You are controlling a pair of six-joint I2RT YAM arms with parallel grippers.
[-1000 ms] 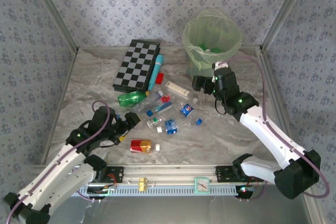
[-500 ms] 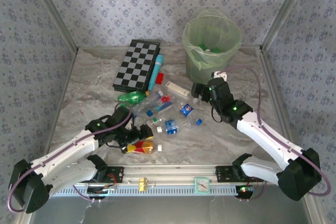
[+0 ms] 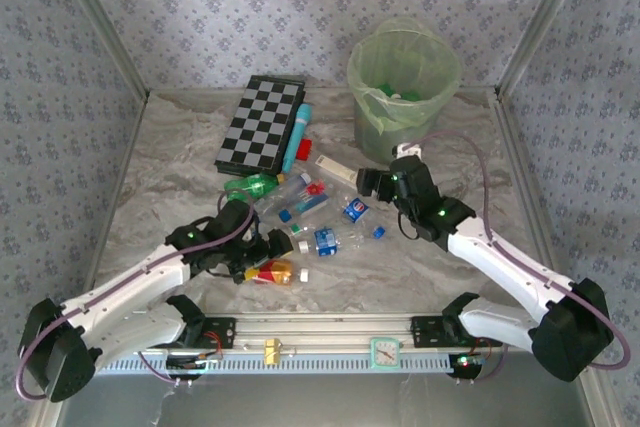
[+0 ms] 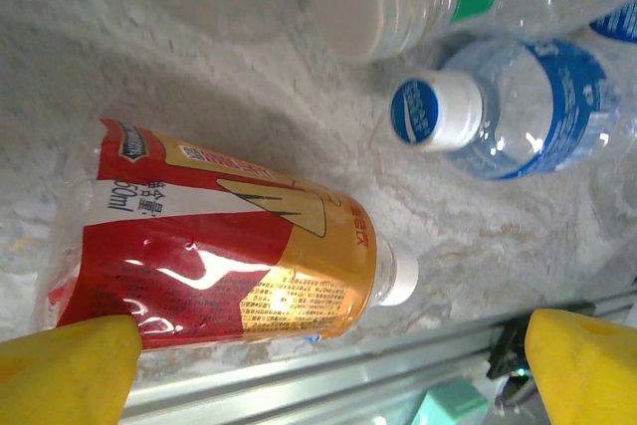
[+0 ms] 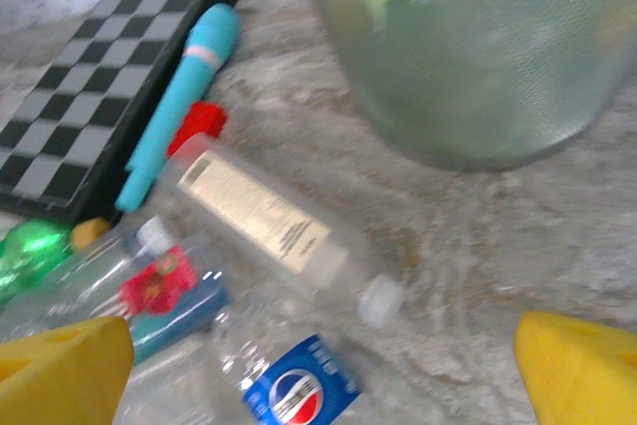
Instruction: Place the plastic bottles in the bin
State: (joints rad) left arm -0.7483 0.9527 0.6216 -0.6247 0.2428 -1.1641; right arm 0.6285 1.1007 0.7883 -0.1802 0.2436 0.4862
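Observation:
Several plastic bottles lie in a loose pile mid-table: a green one (image 3: 250, 187), a Pepsi-labelled one (image 3: 355, 209) (image 5: 299, 385), a blue-labelled one (image 3: 325, 240) (image 4: 537, 106) and a clear one with a cream label (image 3: 337, 169) (image 5: 264, 216). The red-yellow bottle (image 3: 272, 272) (image 4: 219, 266) lies nearest the front. My left gripper (image 3: 260, 257) (image 4: 328, 370) hangs open just above it, fingers straddling it. My right gripper (image 3: 368, 184) (image 5: 323, 375) is open over the Pepsi and cream-label bottles, holding nothing. The pale-green bin (image 3: 385, 122) (image 5: 478, 77) stands at the back right with green pieces inside.
A checkerboard (image 3: 262, 125) (image 5: 90, 116) lies at the back, with a cyan tube (image 3: 297, 137) (image 5: 184, 97) and a small red block (image 3: 303, 148) (image 5: 202, 121) beside it. A metal rail (image 3: 320, 332) runs along the near edge. Patterned walls close in the table.
The left arm swung right and forward until its open gripper hung over the red-yellow bottle. The right arm drew back from the bin and down-left toward the bottle pile.

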